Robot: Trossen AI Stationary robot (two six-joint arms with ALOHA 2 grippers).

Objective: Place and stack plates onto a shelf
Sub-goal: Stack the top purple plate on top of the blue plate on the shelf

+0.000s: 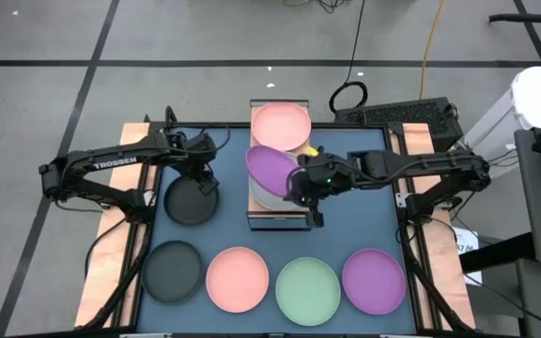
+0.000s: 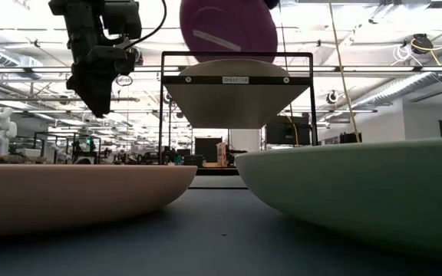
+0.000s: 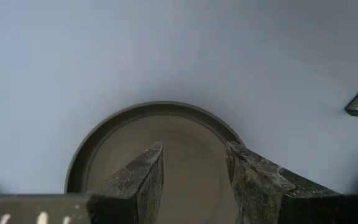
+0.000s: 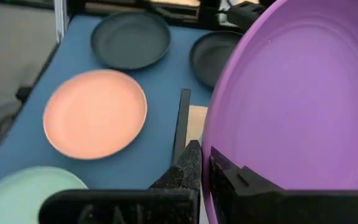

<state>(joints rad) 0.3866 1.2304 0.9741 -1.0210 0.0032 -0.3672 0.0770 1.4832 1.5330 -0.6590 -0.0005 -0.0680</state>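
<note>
Nearest to us, along the front edge of the dark blue mat [image 1: 346, 155], four plates wait in a row: a black plate [image 1: 172, 270], a pink plate [image 1: 238, 279], the mint green plate [image 1: 307, 287] and a purple plate [image 1: 374, 280]. None of these has been moved to the shelf yet, so we judge at least half the job is left.

One row back, a second black plate [image 1: 192, 201] lies flat on the mat, and our left gripper [image 3: 192, 168] hovers right above it with its fingers apart, holding nothing.

Farther on stands the shelf [image 1: 280, 220], its light wood top and dark frame near the mat's middle. Our right gripper [image 4: 204, 163] is pinched tight on the rim of the second purple plate [image 1: 270, 169], which hangs tilted above the shelf's near end, over a pale plate [image 1: 259, 195] that seems to rest there already. At the far end another pink plate [image 1: 281, 127] sits on the shelf.

The plates look alike: round, shallow, rimmed, matte, equal in size. We count two on the shelf, one on its way.
</note>
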